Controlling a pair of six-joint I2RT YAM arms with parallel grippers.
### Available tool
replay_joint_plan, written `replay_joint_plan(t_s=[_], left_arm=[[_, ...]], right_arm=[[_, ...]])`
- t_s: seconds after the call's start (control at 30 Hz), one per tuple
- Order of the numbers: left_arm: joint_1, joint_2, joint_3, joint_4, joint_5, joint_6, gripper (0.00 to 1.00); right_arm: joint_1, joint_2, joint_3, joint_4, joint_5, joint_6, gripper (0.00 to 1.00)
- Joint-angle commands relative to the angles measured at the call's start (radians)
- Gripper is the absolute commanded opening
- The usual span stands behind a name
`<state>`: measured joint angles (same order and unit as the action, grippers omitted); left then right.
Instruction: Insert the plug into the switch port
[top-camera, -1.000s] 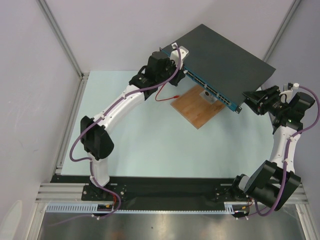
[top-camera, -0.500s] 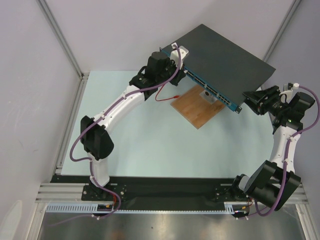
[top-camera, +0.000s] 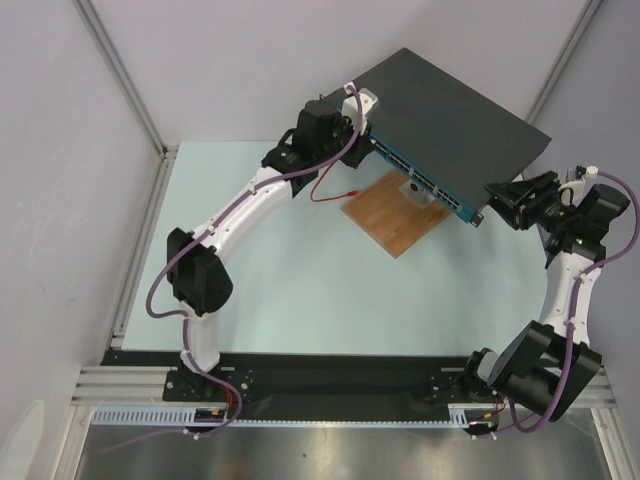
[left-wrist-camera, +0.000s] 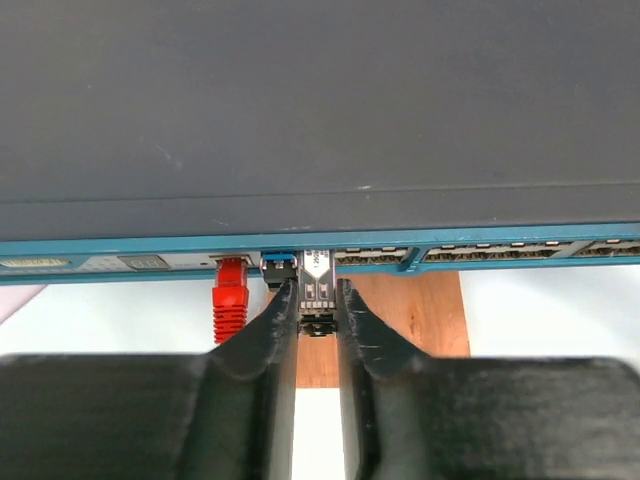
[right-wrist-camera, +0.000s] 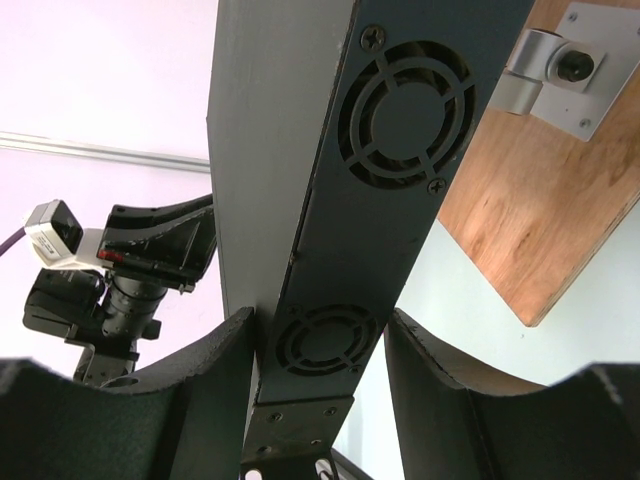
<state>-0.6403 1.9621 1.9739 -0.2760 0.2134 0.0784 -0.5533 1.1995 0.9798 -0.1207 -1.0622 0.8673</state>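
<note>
**A:** Where is the plug (left-wrist-camera: 230, 300)?

**B:** In the left wrist view its red boot hangs off the teal front face (left-wrist-camera: 100, 247) of the network switch (left-wrist-camera: 320, 100). Its long axis runs 12 to 6, head toward 12. The clear tip is out of sight. It looks seated in a switch port, but I cannot tell whether it is fully home.

**A:** Is the left gripper (left-wrist-camera: 318, 305) on it?

**B:** No. The plug lies just beside it at 9 o'clock, clear of the near finger. The fingers are almost together, pinching a small grey metal piece (left-wrist-camera: 317, 288) that juts from the face beside a blue-tabbed module (left-wrist-camera: 280, 266). The wooden board (left-wrist-camera: 420, 310) shows beyond, toward 6.

**A:** And the right gripper (right-wrist-camera: 322, 320)?

**B:** It is well away, at the switch's 4 o'clock end in the top view. It is half spread, its fingers clamped across the fan end, so the left arm is much the nearer.

**A:** What would a next move need?

**B:** As I judge it, the left gripper would have to let go and shift toward 9. Any push would then run toward 12, along the plug's axis.
</note>
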Motion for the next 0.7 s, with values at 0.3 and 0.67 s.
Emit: replay_joint_plan(t_s=[0.3, 0.67], left_arm=[[0.037, -0.150, -0.041, 0.015, 0.070, 0.009, 0.36], [0.041, -0.177, -0.115, 0.006, 0.073, 0.054, 0.22]], right_arm=[[0.026, 0.017, 0.042, 0.075, 0.016, -0.034, 0.00], [0.026, 0.020, 0.057, 0.059, 0.027, -0.044, 0.00]])
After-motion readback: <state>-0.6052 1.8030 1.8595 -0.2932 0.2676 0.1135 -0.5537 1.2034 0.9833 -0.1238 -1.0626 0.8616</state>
